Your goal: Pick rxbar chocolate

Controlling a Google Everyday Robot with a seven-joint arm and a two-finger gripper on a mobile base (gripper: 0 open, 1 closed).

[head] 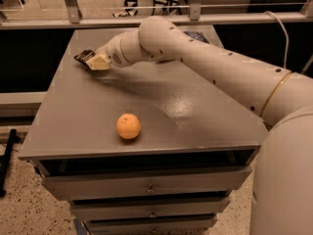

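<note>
My robot's pale arm reaches across the grey counter (195, 116) to its far left corner. The gripper (96, 62) sits low there, right against the rxbar chocolate (83, 57), a small black wrapper poking out past its tip. I cannot tell whether the jaws pinch it. An orange (128, 126) rests near the front edge, well apart.
</note>
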